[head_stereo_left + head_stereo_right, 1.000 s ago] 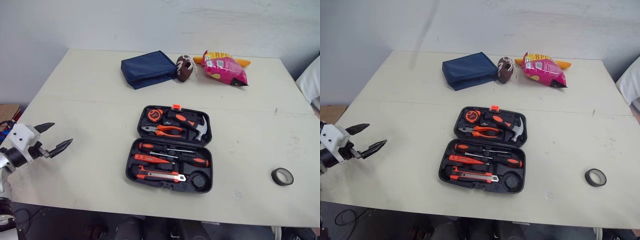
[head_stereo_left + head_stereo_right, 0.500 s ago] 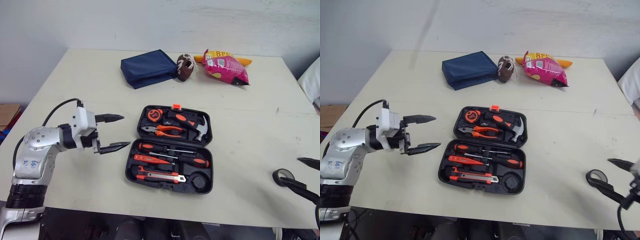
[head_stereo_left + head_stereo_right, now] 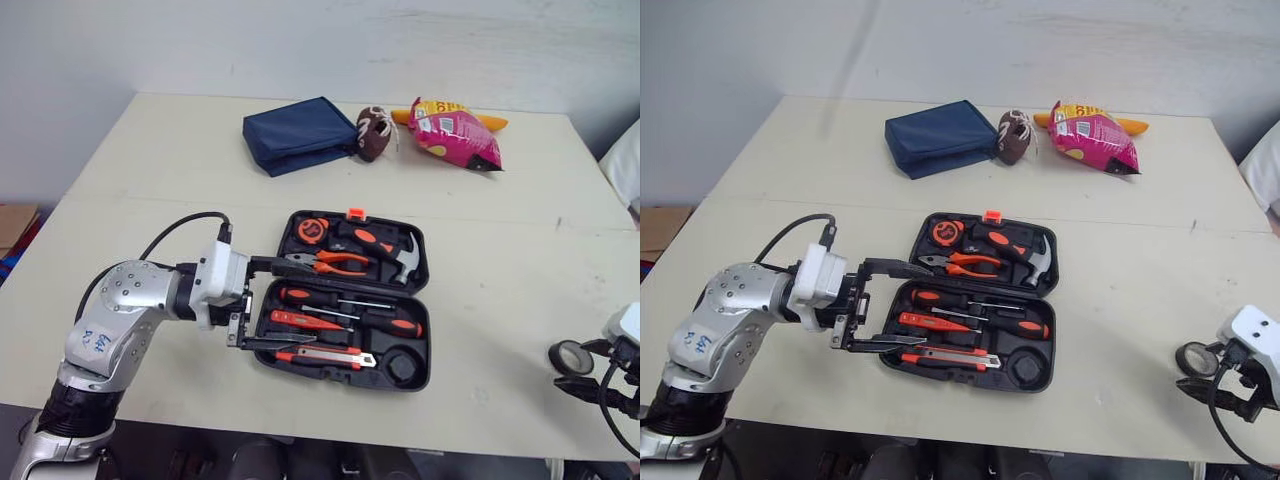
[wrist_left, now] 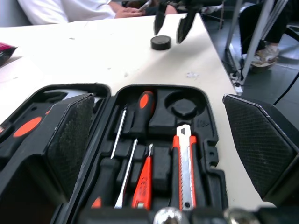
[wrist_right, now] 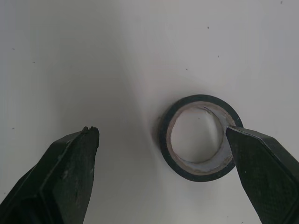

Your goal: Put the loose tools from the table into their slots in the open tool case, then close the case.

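The black tool case (image 3: 1048, 340) lies open at the table's middle, holding a hammer, pliers, screwdrivers and an orange knife (image 4: 186, 168). Its round slot (image 3: 403, 362) at the near right corner is empty. My left gripper (image 3: 300, 302) is open at the case's left end, one finger along the hinge line and the other along the near edge. A black tape roll (image 3: 572, 357) lies flat near the table's right front edge. My right gripper (image 5: 161, 132) is open over it, and the roll (image 5: 164, 140) sits between the fingers, close against one of them.
At the back of the table lie a blue pouch (image 3: 297, 135), a small brown shoe (image 3: 373, 133) and a pink snack bag (image 3: 455, 135). A person's white sleeve (image 3: 625, 160) shows past the right edge. Bare tabletop separates the case from the tape.
My left arm swung in from the table's left edge to the case's left end. The right gripper came in at the right and settled over the tape roll.
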`<state>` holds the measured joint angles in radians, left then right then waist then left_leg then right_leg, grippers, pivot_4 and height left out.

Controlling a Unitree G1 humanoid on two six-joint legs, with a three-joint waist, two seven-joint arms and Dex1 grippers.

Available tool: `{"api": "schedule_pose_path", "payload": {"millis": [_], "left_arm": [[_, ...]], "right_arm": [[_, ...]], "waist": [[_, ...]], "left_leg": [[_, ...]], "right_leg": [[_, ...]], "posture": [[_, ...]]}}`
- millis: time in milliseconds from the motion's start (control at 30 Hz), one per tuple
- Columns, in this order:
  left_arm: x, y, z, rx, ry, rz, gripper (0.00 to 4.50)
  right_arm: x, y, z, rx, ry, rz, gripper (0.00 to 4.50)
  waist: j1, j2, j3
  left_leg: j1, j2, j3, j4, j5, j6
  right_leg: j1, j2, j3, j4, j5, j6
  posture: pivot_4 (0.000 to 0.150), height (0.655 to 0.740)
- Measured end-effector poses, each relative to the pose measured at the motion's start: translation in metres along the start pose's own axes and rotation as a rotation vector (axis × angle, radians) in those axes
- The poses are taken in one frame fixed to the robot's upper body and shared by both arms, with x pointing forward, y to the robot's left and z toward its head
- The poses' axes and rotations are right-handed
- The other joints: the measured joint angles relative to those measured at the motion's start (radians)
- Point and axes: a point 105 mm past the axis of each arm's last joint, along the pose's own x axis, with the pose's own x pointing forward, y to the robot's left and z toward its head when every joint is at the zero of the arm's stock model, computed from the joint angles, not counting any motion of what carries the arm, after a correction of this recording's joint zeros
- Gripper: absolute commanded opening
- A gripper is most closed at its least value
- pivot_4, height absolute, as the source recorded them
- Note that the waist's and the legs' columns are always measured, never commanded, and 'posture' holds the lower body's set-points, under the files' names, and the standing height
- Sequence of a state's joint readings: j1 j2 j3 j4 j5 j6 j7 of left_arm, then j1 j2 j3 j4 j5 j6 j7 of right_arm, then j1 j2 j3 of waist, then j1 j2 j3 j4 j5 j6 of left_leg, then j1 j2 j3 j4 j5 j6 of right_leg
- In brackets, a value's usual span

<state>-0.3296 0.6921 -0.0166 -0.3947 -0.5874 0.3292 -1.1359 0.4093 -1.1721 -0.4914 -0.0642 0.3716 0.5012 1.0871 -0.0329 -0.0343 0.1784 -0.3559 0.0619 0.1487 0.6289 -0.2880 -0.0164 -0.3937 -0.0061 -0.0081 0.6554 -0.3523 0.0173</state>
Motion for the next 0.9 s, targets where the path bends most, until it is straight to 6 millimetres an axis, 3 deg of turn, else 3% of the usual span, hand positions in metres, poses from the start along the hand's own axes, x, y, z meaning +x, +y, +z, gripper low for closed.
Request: {"api": "schedule_pose_path", "payload": {"millis": [133,200,233,467,633,733,800,900], "left_arm": [[0.002,-0.001,0.001,0.003,-0.004,-0.006,4.47],[0.003,-0.002,0.002,0.006,-0.003,-0.005,4.5],[0.003,-0.002,0.003,0.009,-0.003,-0.005,4.5],[0.003,-0.001,0.004,0.013,-0.003,-0.004,4.5],[0.003,-0.001,0.005,0.029,-0.007,-0.003,4.5],[0.003,-0.001,0.005,0.031,-0.007,-0.005,4.5],[0.003,0.0,0.007,0.047,-0.017,-0.005,4.5],[-0.001,-0.003,0.006,0.049,0.007,-0.029,4.5]], "right_arm": [[0.009,0.0,-0.004,0.004,0.017,0.028,4.5],[0.012,0.0,-0.005,0.002,0.018,0.037,3.99],[0.013,-0.002,-0.005,0.0,0.02,0.032,3.67],[0.014,-0.006,-0.004,-0.049,0.017,0.025,0.12],[0.016,0.003,0.003,-0.147,-0.018,0.105,0.02],[0.018,0.031,0.05,-0.282,-0.197,0.247,0.02],[0.019,0.067,0.094,-0.376,-0.372,0.38,0.02],[0.023,0.111,0.127,-0.499,-0.452,0.553,0.02]], "waist": [[0.002,0.001,0.001],[0.002,0.001,0.001],[0.002,0.001,0.001],[0.001,0.001,0.001],[0.001,0.001,0.001],[-0.009,0.002,0.002],[-0.017,0.002,0.003],[-0.02,0.0,0.005]], "left_leg": [[0.0,0.0,0.0,0.0,0.0,-0.001],[0.0,0.0,0.0,0.001,0.0,0.0],[0.0,0.0,0.0,0.001,0.0,0.0],[0.0,0.0,0.0,0.001,0.0,0.0],[0.0,0.0,0.0,0.001,0.0,0.0],[0.001,0.001,0.0,0.001,0.001,-0.001],[0.002,0.001,-0.001,0.001,0.002,-0.003],[0.002,0.002,-0.002,0.001,0.002,-0.003]], "right_leg": [[0.0,0.0,0.0,0.0,0.0,0.0],[0.0,0.0,0.0,0.0,0.0,0.0],[0.0,0.0,0.0,0.0,0.0,0.0],[0.001,0.0,0.0,0.0,0.0,0.0],[0.001,0.0,0.0,0.001,0.0,0.0],[0.001,0.001,0.0,0.003,0.0,0.0],[0.001,0.002,0.0,0.005,0.0,0.0],[0.0,0.002,-0.001,0.005,0.0,0.0]], "posture": [[0.15,0.74],[0.15,0.74],[0.15,0.74],[0.15,0.74],[0.15,0.74],[0.15,0.74],[0.15,0.74],[0.15,0.74]]}}
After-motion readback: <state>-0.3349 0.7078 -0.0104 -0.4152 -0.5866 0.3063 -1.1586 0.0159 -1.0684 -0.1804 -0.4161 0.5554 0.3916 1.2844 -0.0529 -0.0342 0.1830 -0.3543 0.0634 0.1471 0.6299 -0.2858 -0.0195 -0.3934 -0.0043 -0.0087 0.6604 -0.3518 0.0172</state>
